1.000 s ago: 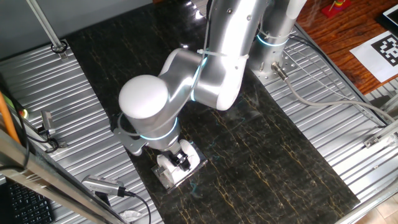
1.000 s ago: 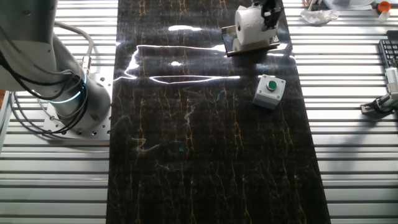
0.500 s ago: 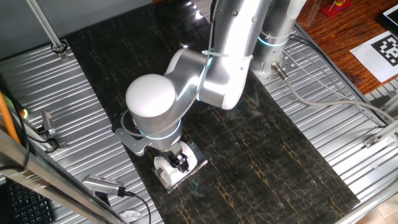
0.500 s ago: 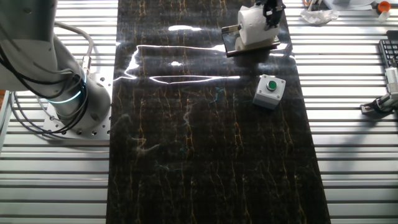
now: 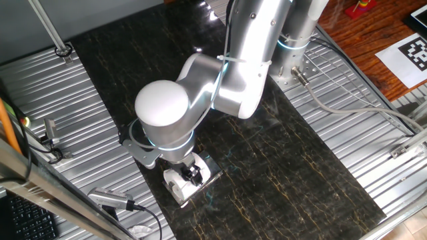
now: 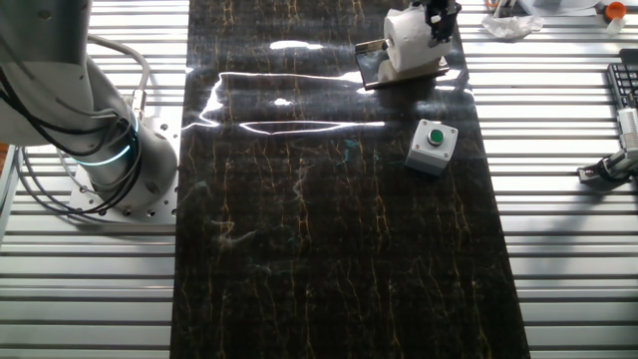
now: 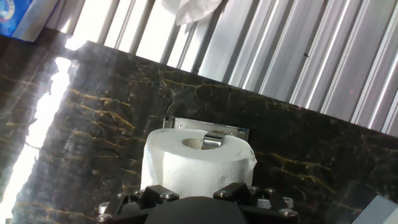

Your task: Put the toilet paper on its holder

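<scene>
The toilet paper (image 7: 198, 160) is a white roll held between my gripper's (image 7: 198, 194) two black fingers, which press on its sides. A metal post tip (image 7: 212, 142) shows inside the roll's hollow core. The holder's shiny plate (image 7: 235, 132) peeks out just behind the roll. In one fixed view the roll (image 5: 177, 185) sits under the hand over the silver plate (image 5: 212, 166), with the gripper (image 5: 194, 175) shut on it. In the other fixed view the roll (image 6: 406, 42) stands on the plate (image 6: 381, 74) at the far end of the mat, with the gripper (image 6: 437, 16) at its right side.
A small grey box with a green button (image 6: 432, 146) sits on the dark mat near the holder. Ribbed metal table (image 6: 578, 249) lies on both sides of the mat. A crumpled white tissue (image 7: 189, 9) lies beyond the mat's edge. The arm's base (image 6: 120, 170) stands at the left.
The gripper and the roll have shifted slightly along the holder, toward the far end of the mat in the other fixed view. The arm's elbow moved a little.
</scene>
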You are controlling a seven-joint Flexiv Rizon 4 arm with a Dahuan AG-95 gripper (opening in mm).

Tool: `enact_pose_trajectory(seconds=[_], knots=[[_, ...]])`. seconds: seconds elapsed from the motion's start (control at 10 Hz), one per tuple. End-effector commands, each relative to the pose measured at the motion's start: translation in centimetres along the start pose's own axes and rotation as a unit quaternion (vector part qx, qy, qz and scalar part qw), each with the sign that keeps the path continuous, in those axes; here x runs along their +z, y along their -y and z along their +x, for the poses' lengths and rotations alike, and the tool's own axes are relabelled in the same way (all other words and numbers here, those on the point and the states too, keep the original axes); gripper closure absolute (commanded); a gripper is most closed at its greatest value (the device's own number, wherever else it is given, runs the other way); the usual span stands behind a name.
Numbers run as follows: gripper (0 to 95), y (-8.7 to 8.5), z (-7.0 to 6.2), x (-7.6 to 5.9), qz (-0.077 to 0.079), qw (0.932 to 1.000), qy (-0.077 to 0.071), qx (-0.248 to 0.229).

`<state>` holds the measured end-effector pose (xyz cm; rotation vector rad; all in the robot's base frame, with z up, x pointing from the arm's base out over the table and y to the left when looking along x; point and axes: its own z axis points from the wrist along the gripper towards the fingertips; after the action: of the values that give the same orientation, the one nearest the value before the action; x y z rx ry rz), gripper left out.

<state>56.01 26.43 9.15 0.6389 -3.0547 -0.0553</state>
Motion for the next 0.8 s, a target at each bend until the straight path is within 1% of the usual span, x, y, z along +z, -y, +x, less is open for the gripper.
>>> enact_pose_trajectory(seconds=[0.1, 0.4, 0.5, 0.6, 0.7, 0.8], knots=[[0.0, 0.1, 0.1, -0.1, -0.001, 1.0, 0.0, -0.004], [0.0, 0.4, 0.4, -0.4, 0.001, 0.9999, 0.002, -0.011], [0.0, 0.6, 0.6, -0.7, 0.001, 0.9999, 0.001, -0.013], [0.0, 0.7, 0.9, -1.0, -0.001, 0.9998, -0.001, -0.018], [0.0, 0.9, 1.3, -1.9, -0.005, 0.9997, -0.004, -0.024], [19.0, 0.8, 1.9, -2.9, -0.012, 0.9998, -0.011, -0.012]])
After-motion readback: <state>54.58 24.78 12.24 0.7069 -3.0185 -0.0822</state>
